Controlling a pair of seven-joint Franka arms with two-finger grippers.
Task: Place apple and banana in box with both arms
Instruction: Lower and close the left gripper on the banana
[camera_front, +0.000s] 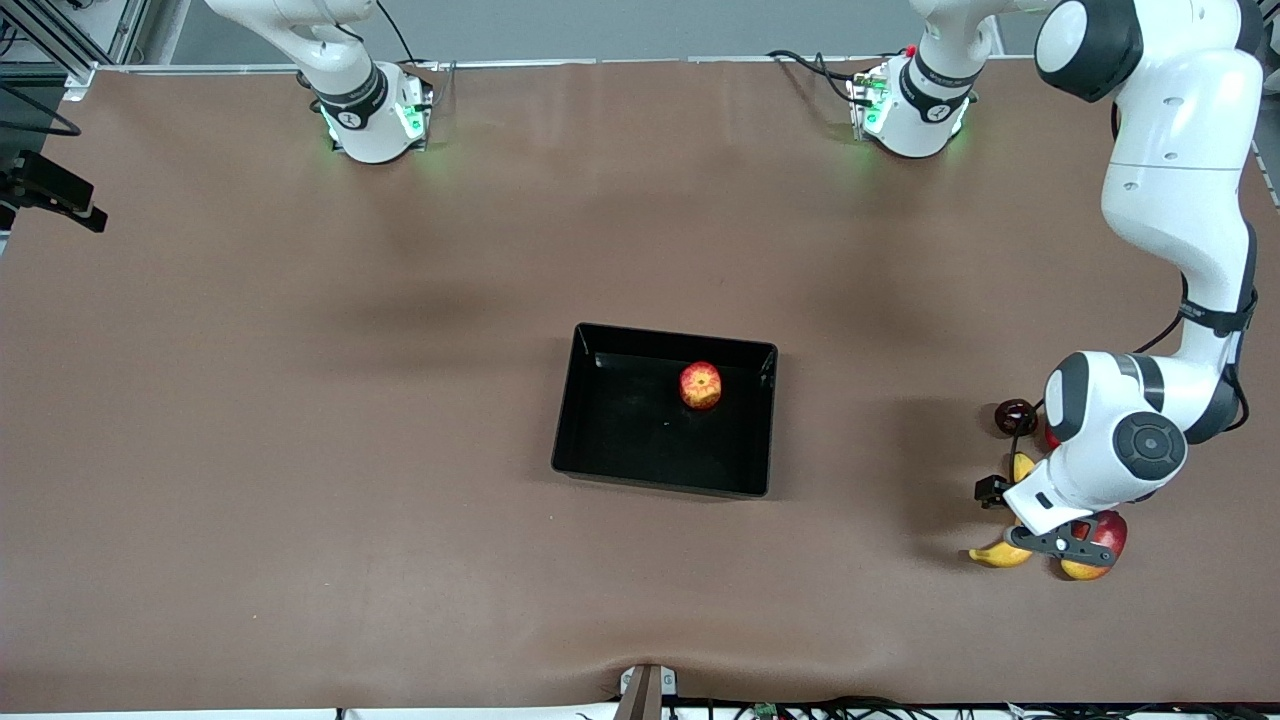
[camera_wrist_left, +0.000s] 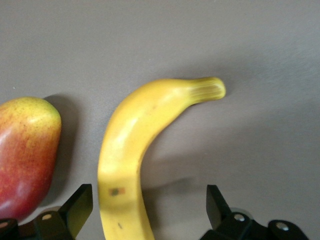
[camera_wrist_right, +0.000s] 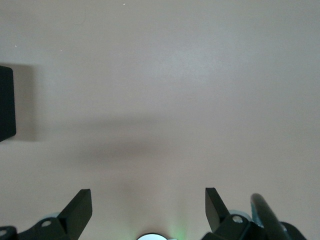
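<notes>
Banana (camera_wrist_left: 131, 150) lies flat on the desk (camera_front: 300, 400) directly beneath my left end effector (camera_wrist_left: 145, 210), at the left arm's end of the desk and well apart from the box (camera_front: 600, 440). My left end effector's jaws stand wide, one finger on each side of the fruit, holding nothing. A mango (camera_wrist_left: 25, 155) lies just beside the banana, outside one finger (camera_wrist_left: 77, 207).

The apple (camera_front: 701, 386) already sits inside the box, so the step in hand is, by my judgement, the banana grasp. To do it well, I should descend straight down with the fingers straddling the thick middle of the fruit, close across its narrow width, and keep the mango-side finger clear of the mango so it is not nudged or pinched.

The banana's long axis runs away from my fingers, roughly square to the line between them. The body curves, and its stalk end (camera_wrist_left: 210, 89) bends off toward the side away from the mango.

My right end effector (camera_wrist_right: 145, 210) waits over bare desk, jaws wide and holding nothing.
</notes>
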